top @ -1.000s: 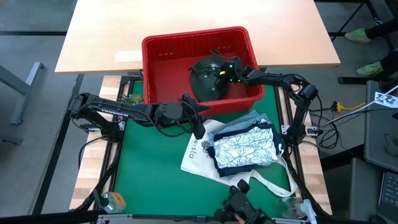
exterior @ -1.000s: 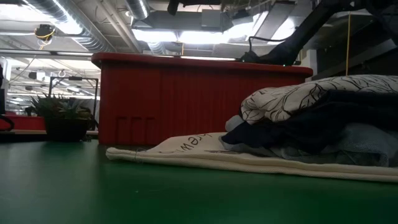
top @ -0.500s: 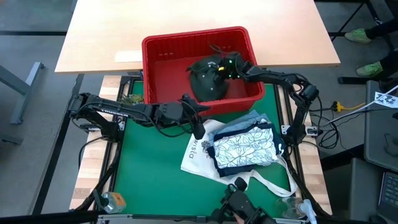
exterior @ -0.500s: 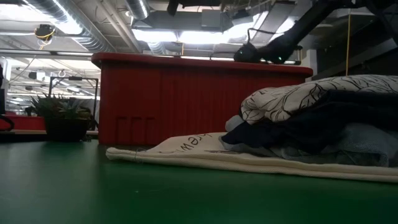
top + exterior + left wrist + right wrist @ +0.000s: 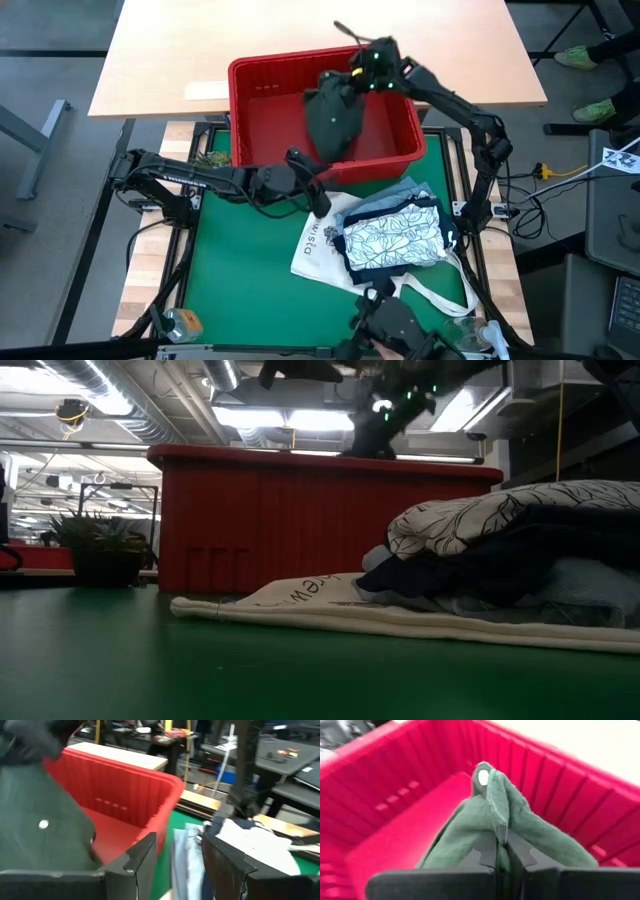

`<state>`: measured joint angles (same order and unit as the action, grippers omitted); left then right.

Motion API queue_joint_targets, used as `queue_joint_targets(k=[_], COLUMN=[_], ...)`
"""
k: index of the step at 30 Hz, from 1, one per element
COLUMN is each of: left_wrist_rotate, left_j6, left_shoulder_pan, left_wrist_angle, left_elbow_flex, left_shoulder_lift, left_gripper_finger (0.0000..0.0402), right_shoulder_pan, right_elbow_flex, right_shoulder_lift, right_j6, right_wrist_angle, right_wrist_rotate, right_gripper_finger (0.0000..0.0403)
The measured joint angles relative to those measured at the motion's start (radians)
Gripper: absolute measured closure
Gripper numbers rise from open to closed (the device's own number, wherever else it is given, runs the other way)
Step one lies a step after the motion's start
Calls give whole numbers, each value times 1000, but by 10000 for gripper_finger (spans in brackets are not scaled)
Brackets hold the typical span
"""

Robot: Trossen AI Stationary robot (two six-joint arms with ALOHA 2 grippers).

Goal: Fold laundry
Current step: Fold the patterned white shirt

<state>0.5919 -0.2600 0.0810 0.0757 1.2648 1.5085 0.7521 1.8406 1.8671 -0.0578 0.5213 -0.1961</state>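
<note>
Left gripper (image 5: 318, 199): it waits high over the green mat (image 5: 240, 260), in front of the red basket (image 5: 262, 120). Its fingers (image 5: 140, 857) are apart and hold nothing. The white tote bag (image 5: 318, 245) lies below it.

Risk at the left gripper: if the green garment swings toward it, the cloth could catch on the open fingers.

Olive green garment (image 5: 335, 115): it hangs under the right gripper, partly above the basket. Its low end is still inside the basket.

Right gripper (image 5: 362, 72): it is up over the far right part of the basket. Its fingers are pinched tight on a small fold at the top of the green garment (image 5: 495, 820).

Risk at the right gripper: the pinch holds only a little bit of cloth. A quick move could make the garment slip out and drop back in the basket. The hanging end could also snag on the basket's rim and tug the basket.

Folded pile (image 5: 395, 235): the leaf-print, navy and light blue clothes sit on the tote bag, below and in front of the right gripper. A low swing of the garment could knock the pile crooked.
</note>
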Motion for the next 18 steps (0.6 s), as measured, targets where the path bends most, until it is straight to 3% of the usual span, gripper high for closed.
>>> queue_joint_targets(k=[8, 13, 18], left_wrist_rotate=[20, 19, 0], left_j6=[0, 0, 1], left_shoulder_pan=[-46, -88, -124], left_wrist_angle=[0, 0, 0], left_elbow_flex=[0, 0, 0], left_shoulder_lift=[0, 0, 0], left_gripper_finger=[250, 250, 250], right_shoulder_pan=[0, 0, 0], right_elbow_flex=[324, 502, 476], right_shoulder_lift=[-2, -2, -91], right_j6=[0, 0, -14], right_wrist_angle=[282, 422, 396], right_wrist_rotate=[-210, -270, -282], right_gripper_finger=[396, 393, 397])
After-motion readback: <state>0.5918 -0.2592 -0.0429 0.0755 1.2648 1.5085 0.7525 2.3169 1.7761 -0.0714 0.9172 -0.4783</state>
